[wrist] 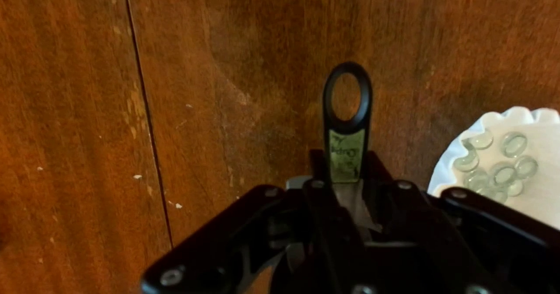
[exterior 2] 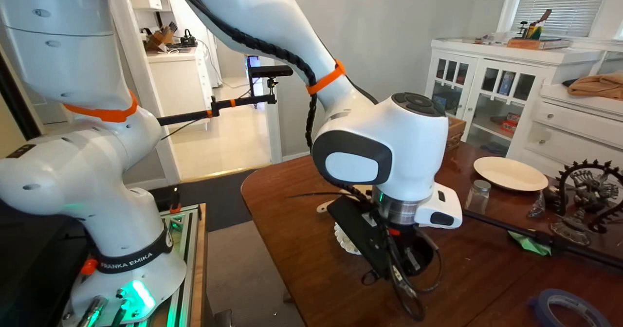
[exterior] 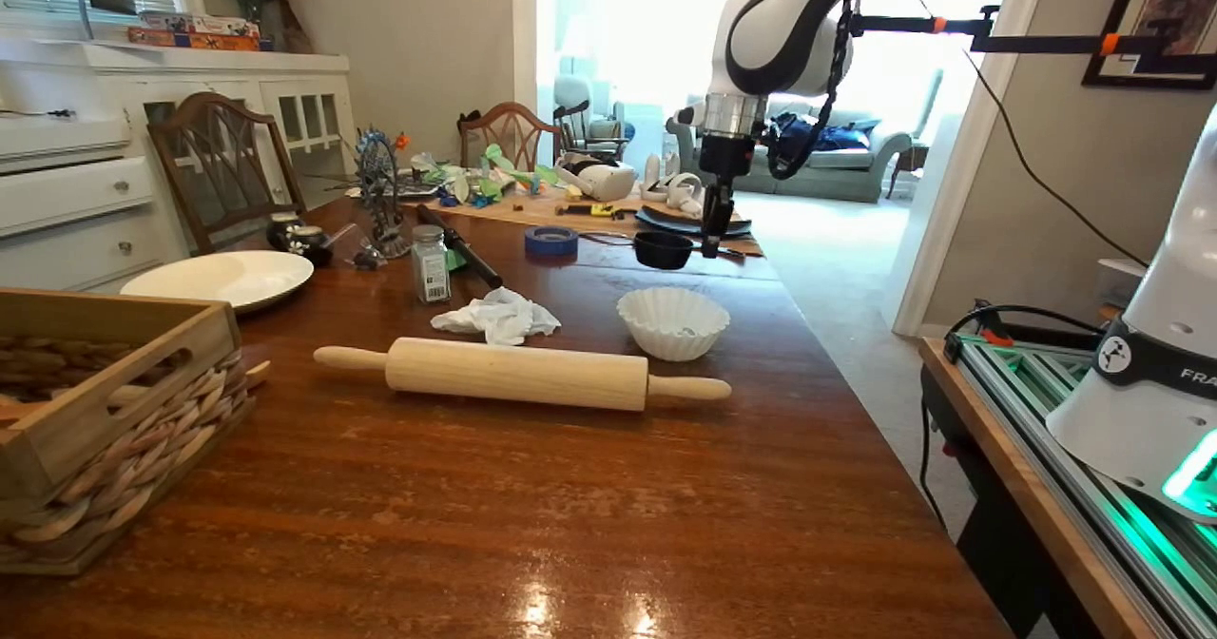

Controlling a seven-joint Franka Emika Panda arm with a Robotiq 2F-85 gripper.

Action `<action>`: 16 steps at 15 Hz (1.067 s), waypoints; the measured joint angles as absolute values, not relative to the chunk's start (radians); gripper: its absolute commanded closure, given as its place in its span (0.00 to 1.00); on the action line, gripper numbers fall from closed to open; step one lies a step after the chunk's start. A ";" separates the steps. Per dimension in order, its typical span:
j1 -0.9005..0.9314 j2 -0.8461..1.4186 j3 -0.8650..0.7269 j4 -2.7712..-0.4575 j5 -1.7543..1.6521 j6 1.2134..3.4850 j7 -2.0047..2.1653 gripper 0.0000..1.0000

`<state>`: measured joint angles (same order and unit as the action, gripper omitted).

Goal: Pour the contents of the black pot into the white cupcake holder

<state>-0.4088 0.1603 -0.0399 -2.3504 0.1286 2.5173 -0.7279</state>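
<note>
The black pot is a small round black cup with a flat handle that ends in a ring and bears a gold label. My gripper is shut on this handle, with the fingers on both sides of it in the wrist view. The pot looks upright and raised above the table; its inside is hidden. In an exterior view part of it shows below the wrist. The white cupcake holder stands upright beside the gripper. The wrist view shows several clear glass beads inside the holder.
A wooden rolling pin lies close to the holder. Crumpled white paper, a glass jar, blue tape, a black rod, a white plate and a woven wooden basket are on the table.
</note>
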 measured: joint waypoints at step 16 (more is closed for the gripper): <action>-0.303 0.267 -0.148 -2.281 -0.075 2.517 -0.577 0.22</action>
